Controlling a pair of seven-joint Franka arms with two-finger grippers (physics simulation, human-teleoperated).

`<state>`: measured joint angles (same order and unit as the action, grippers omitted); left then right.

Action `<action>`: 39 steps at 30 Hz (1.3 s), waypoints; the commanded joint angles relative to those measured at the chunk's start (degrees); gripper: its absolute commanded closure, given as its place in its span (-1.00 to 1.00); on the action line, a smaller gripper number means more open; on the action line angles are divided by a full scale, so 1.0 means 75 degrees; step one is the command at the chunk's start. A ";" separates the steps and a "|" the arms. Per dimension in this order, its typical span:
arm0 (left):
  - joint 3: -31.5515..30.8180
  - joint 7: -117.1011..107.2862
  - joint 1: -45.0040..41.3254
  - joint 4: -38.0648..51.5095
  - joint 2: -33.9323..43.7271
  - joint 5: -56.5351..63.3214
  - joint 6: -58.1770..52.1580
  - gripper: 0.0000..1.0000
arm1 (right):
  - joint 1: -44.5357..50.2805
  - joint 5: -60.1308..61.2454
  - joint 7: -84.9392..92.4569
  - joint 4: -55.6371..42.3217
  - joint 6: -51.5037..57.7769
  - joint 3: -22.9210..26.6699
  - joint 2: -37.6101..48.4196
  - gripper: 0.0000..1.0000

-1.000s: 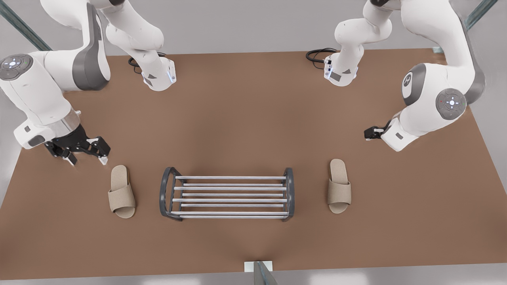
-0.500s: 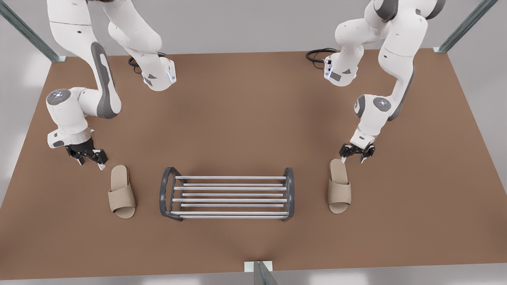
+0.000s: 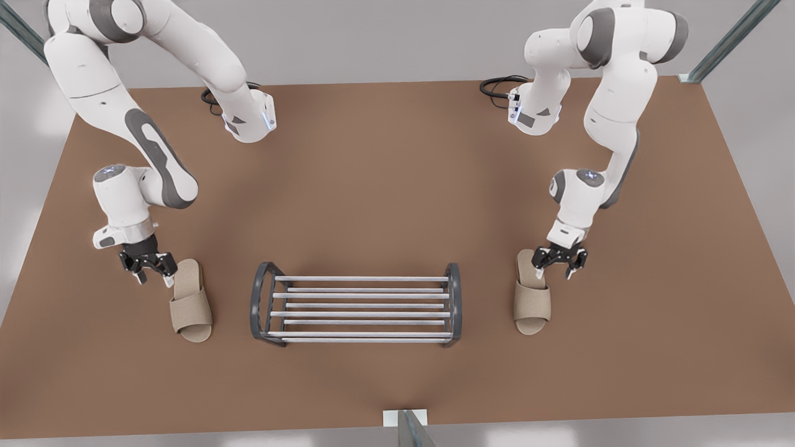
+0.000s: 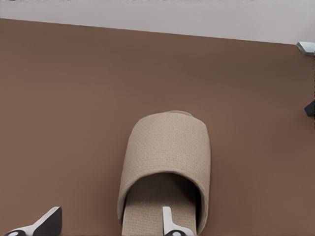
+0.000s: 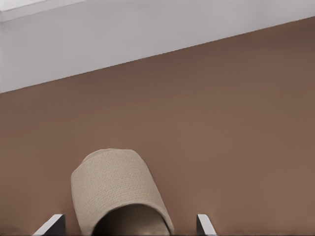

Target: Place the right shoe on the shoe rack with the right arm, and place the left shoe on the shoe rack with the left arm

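The shoe rack (image 3: 357,304) stands low in the middle of the brown table, dark end frames joined by silver bars. The left shoe (image 3: 531,298) (image 4: 167,152), a beige slipper, lies flat on the front view's right. My left gripper (image 3: 553,269) (image 4: 108,225) is open at its heel end. One of its fingers (image 4: 170,223) is over the insole, the other off to the side. The right shoe (image 3: 191,301) (image 5: 115,189) lies on the front view's left. My right gripper (image 3: 151,275) (image 5: 128,227) is open at that heel, one finger by the sole's edge.
Both arm bases (image 3: 248,118) (image 3: 534,112) with black cables stand at the table's far edge. A small white bracket (image 3: 404,417) sits at the middle of the near edge. Bare table (image 3: 372,198) lies between the bases and the rack.
Both arms have come down and swung inward. Each open gripper has moved from beside and above its slipper to the slipper's heel end. The slippers and the rack have not moved.
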<state>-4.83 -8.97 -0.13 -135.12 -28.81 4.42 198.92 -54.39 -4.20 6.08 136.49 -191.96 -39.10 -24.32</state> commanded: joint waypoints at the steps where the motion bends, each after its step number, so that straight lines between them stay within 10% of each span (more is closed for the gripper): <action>1: 0.0000 -0.0070 -0.0042 0.0226 -0.0201 0.0008 0.0173 -0.99 | -0.0424 -0.0248 0.2236 0.0117 -0.1194 -0.0447 -0.0156 -1.00; 26: 0.0011 -0.0058 -0.0171 0.0942 -0.0998 0.0043 0.0185 -0.95 | -0.0506 -0.0272 0.5482 -0.0292 -0.1112 -0.0013 -0.2219 -1.00; 30: 0.0011 -0.0058 -0.0159 0.0965 -0.0986 0.0043 0.0173 -0.05 | -0.0143 -0.0213 0.5376 -0.0480 -0.1147 -0.0013 -0.2359 -1.00; 39: 0.0011 -0.0058 -0.0077 0.1012 -0.0963 -0.0027 0.0185 0.47 | -0.0061 -0.0201 0.5388 -0.0820 -0.1147 0.0104 -0.2652 -1.00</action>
<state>-4.74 -9.18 -0.71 -127.69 -36.09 4.25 200.41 -54.80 -5.67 39.93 130.46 -200.56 -38.34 -44.16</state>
